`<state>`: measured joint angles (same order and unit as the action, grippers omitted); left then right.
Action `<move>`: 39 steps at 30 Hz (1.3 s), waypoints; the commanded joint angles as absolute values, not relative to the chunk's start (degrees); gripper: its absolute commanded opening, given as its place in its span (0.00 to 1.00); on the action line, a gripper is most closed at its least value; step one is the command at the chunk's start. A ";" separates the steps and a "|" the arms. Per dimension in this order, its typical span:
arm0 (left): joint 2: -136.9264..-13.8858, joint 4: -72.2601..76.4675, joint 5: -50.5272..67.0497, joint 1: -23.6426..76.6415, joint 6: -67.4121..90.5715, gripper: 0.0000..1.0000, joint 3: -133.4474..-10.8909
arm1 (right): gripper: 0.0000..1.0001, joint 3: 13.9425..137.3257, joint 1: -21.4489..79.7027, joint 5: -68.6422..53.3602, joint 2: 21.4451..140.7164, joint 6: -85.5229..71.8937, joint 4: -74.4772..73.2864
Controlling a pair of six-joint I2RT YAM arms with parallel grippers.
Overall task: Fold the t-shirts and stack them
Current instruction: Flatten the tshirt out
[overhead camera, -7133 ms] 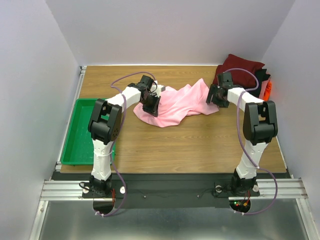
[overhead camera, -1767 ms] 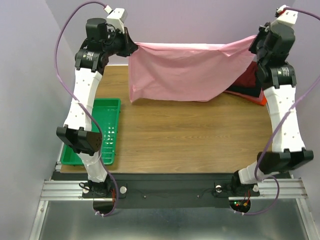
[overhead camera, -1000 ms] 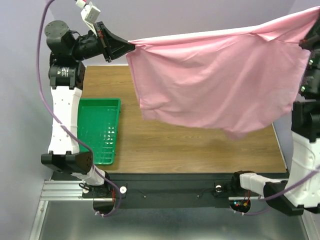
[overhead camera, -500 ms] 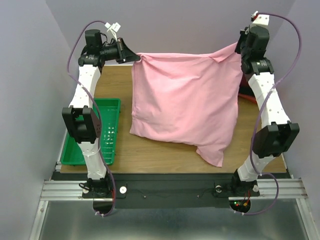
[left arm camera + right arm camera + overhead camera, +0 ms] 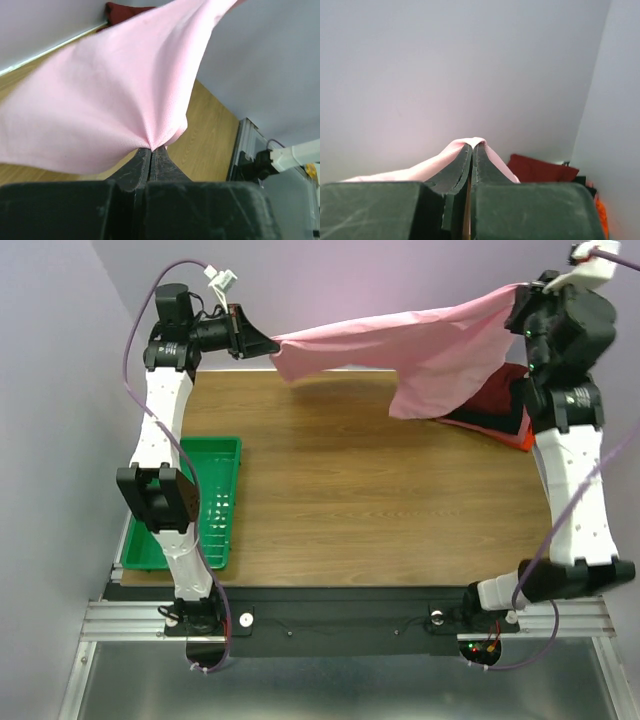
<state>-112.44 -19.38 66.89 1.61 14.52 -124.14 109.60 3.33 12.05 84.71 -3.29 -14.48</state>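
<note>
The light pink t-shirt (image 5: pixel 420 340) hangs stretched in the air above the back of the table, held at two ends. My left gripper (image 5: pixel 272 341) is shut on its left end; in the left wrist view the pink cloth (image 5: pixel 115 100) fans out from the pinched left gripper (image 5: pixel 151 150). High at the back right, my right gripper (image 5: pixel 520 292) is shut on the other end, and the right wrist view shows cloth (image 5: pixel 470 144) folded over the tips of that gripper (image 5: pixel 472 146). A pile of dark red (image 5: pixel 495 400), black and orange-red t-shirts lies in the back right corner, partly behind the pink one.
A green plastic tray (image 5: pixel 190 502) lies at the table's left edge beside the left arm. The wooden table top (image 5: pixel 380 500) spreads below the hanging shirt. Grey walls close the back and both sides.
Over the last second the pink shirt swung out towards the camera and down over the table, then flew back. Both arms are now high at the back, with the shirt bunched and stretched between them.
</note>
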 commanded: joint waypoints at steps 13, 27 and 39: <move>-86.58 74.79 86.84 -0.97 84.72 0.00 -99.86 | 0.00 112.84 2.81 11.34 59.95 -0.53 -9.58; -84.54 65.65 87.10 -0.97 77.08 0.00 -80.26 | 0.00 107.76 2.81 12.04 68.98 -9.66 -9.58; -137.27 116.92 82.99 -7.02 125.60 0.99 -99.30 | 0.63 114.75 2.55 0.89 121.40 -16.78 -13.78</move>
